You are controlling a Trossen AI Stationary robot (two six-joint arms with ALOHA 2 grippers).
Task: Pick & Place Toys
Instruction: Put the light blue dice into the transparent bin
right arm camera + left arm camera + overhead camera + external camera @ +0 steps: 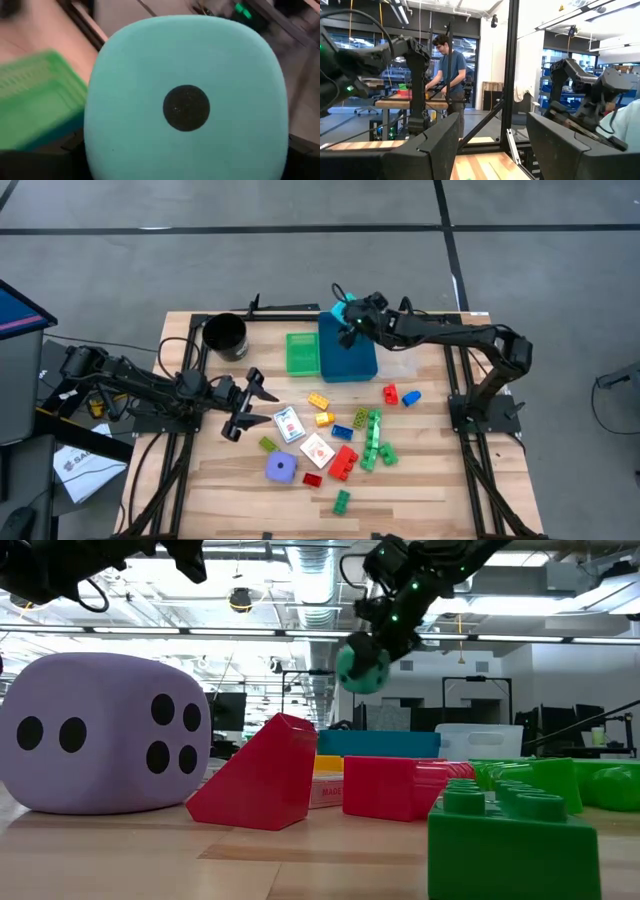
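Right tool [349,313] clamped on cyan die [186,97] above blue tray [350,360], its one-pip face only in the wrist view.

Purple die [105,732] beside red brick [262,775] (cyan die [361,665] aloft in right gripper [385,635]).

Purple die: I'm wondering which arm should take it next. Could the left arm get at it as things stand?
Probably yes. The left gripper is open and empty, hanging just beside the toys. The purple die sits at the pile's near edge with bare table around it; only a small green brick lies between.
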